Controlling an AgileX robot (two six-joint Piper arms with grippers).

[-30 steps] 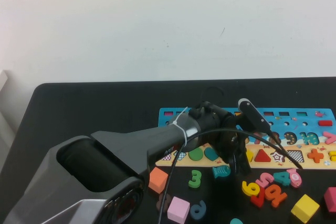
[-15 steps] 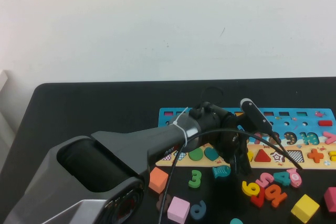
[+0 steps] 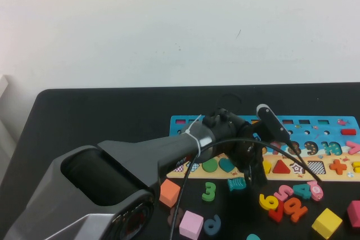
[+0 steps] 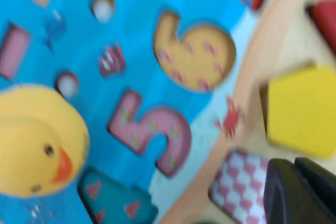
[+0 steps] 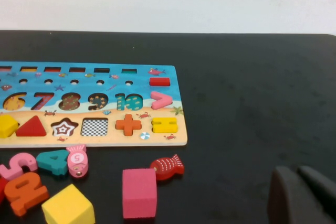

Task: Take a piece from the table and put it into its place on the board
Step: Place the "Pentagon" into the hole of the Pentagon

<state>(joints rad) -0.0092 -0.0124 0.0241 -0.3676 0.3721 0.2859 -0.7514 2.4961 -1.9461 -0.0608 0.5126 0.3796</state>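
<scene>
1. Pentagon news first: the piece (image 5: 6,126) lies in the tan strip of the board (image 3: 315,125), right beside a red triangle (image 5: 30,126), with the star recess (image 5: 64,127) one slot further along.
2. It covers the place, so none of the patterned floor shows. I cannot tell whether it sits fully flush.
3. The left gripper (image 3: 257,177) is reached out low over the near edge of the board, and in the high view it hides part of the yellow piece.
4. From the left wrist camera, the left gripper's dark fingers (image 4: 294,192) sit near the yellow pentagon but clear of it. They look pressed together with only a thin seam between them, and nothing is pinched.
5. That same view shows a pink 5-shaped recess (image 4: 152,129) and a yellow duck (image 4: 37,140) on the blue part of the board.
6. The right gripper (image 5: 302,195) hangs over bare table (image 3: 101,116), well off the board's right end. Its fingers are also closed side by side and empty.
7. Loose bits sit on the table in front of the board: a green 3 (image 3: 209,191), an orange cube (image 3: 169,193), a pink cube (image 3: 191,224), a teal fish (image 3: 237,184) just beside the left gripper, and a yellow cube (image 3: 327,222) well to the right.
</scene>
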